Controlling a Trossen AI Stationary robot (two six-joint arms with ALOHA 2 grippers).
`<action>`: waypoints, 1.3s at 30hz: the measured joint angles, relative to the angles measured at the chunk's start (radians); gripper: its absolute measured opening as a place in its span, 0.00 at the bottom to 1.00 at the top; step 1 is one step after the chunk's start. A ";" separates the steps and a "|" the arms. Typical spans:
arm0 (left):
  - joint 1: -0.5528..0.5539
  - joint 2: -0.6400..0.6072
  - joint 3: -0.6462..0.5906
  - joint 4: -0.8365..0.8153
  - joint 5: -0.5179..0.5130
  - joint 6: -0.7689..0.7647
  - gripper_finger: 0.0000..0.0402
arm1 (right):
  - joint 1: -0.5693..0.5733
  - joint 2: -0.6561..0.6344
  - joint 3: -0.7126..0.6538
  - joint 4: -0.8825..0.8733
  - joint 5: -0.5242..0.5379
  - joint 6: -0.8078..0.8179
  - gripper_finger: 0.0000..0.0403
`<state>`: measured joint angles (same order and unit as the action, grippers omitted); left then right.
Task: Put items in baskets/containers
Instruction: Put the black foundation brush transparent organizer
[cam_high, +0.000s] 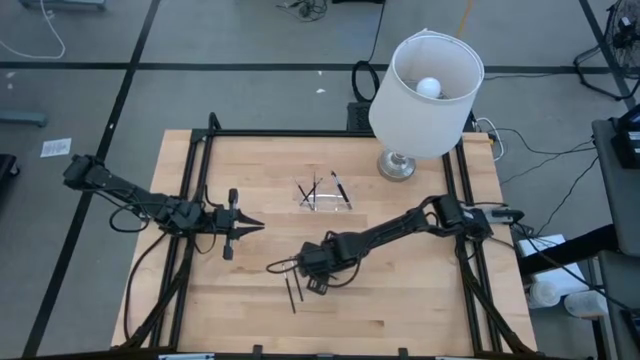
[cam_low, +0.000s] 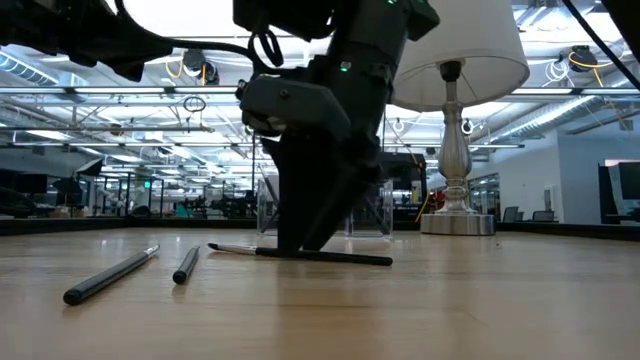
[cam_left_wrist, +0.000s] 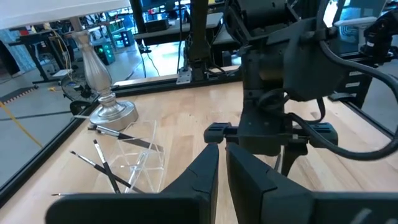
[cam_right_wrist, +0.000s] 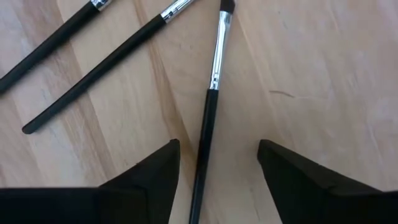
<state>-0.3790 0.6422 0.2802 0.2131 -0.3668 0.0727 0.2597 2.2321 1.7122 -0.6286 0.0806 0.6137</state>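
Observation:
Several thin dark brushes lie in the clear tray (cam_high: 322, 195) at the table's middle far side. Three more rest flat on the wood near the front. One brush (cam_right_wrist: 208, 118) with a silvery ferrule lies between the fingers of my right gripper (cam_right_wrist: 217, 149), which is open and points down at it (cam_low: 305, 240). The fingers stand on either side of the handle; I see no touch. Two other brushes (cam_right_wrist: 93, 68) lie beside it, also seen in the low view (cam_low: 110, 275). My left gripper (cam_high: 255, 225) is slightly open and waits left of the tray.
A white-shaded lamp (cam_high: 425, 90) stands on its silver base (cam_high: 397, 165) at the far right, close to the tray. A black frame rail (cam_high: 300, 132) runs along the table's far edge. Bare wood lies between the grippers and along the near edge.

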 joint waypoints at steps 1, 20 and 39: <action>0.000 0.000 0.000 0.001 0.000 0.000 0.10 | 0.000 -0.001 -0.012 0.013 0.003 0.001 0.52; 0.000 0.000 0.000 0.002 0.000 0.000 0.10 | -0.001 -0.002 -0.196 0.140 0.001 -0.015 0.02; -0.008 0.000 0.000 0.074 0.061 0.032 0.10 | 0.069 -0.127 -0.221 0.363 0.251 -0.199 0.00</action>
<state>-0.3874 0.6422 0.2802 0.2867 -0.3055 0.1047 0.3289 2.1054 1.4916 -0.2652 0.3315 0.4148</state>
